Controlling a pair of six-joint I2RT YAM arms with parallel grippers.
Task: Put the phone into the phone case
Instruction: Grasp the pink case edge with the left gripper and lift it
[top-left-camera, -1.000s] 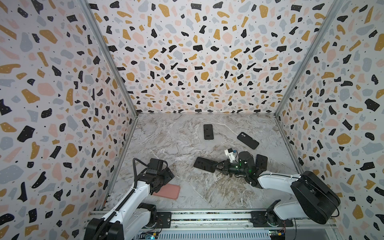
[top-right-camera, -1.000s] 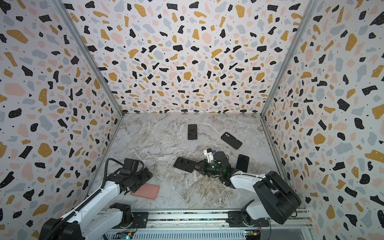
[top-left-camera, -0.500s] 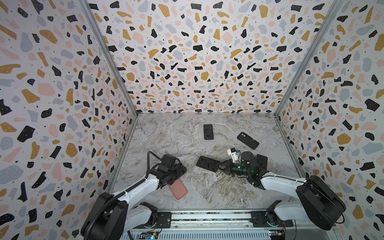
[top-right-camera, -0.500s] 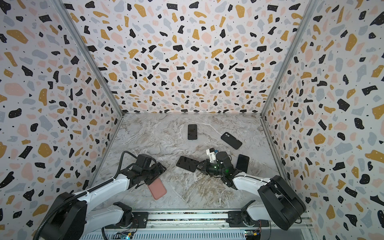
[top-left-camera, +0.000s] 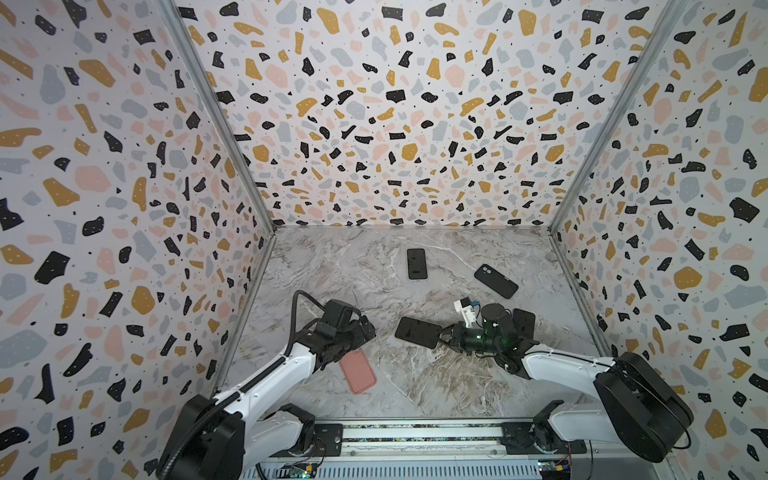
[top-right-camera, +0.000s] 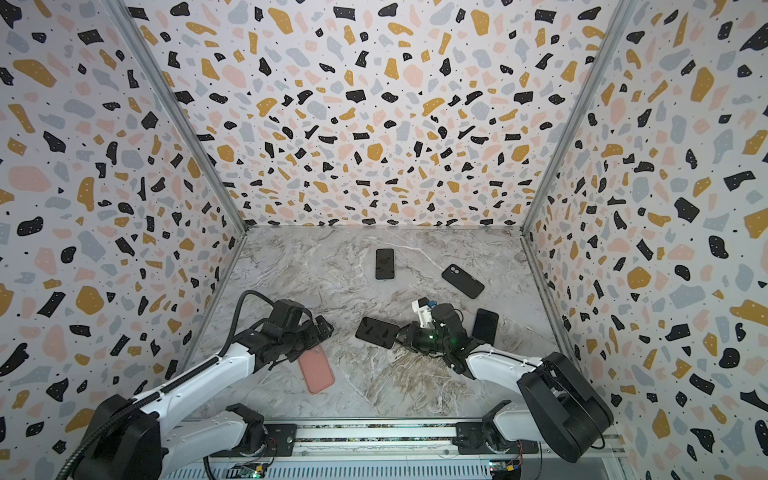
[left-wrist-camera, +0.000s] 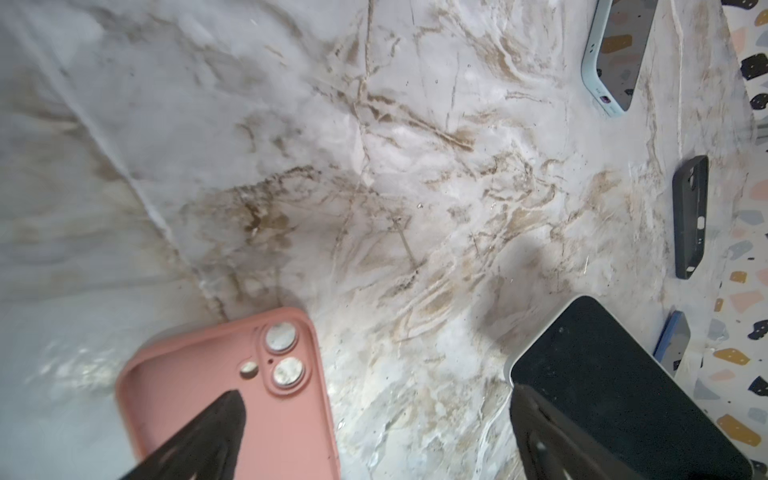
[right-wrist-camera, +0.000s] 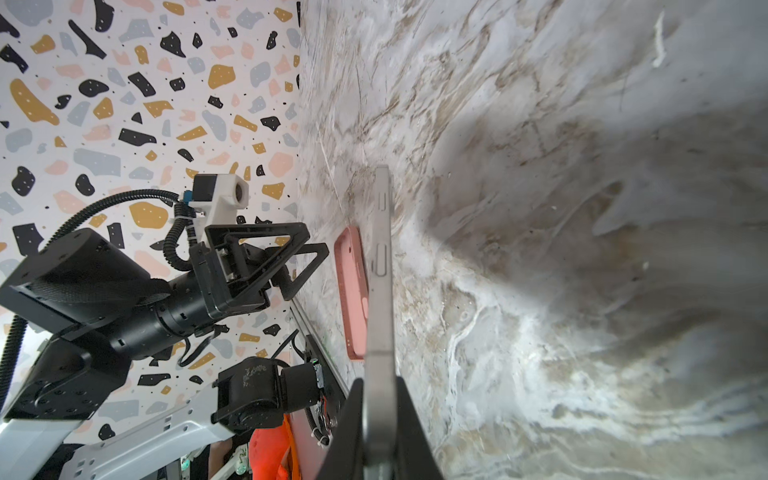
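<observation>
While the right claw (top-left-camera: 443, 336) clamps the phone (top-left-camera: 417, 331), the left claw (left-wrist-camera: 376, 399) (by the pink case (top-left-camera: 358, 371)) gapes.

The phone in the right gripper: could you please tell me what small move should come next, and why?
Probably carry the phone toward the pink case. The right gripper is shut on the phone's end, the case lies flat on the table apart from it, and the left gripper stands open, holding nothing.
</observation>
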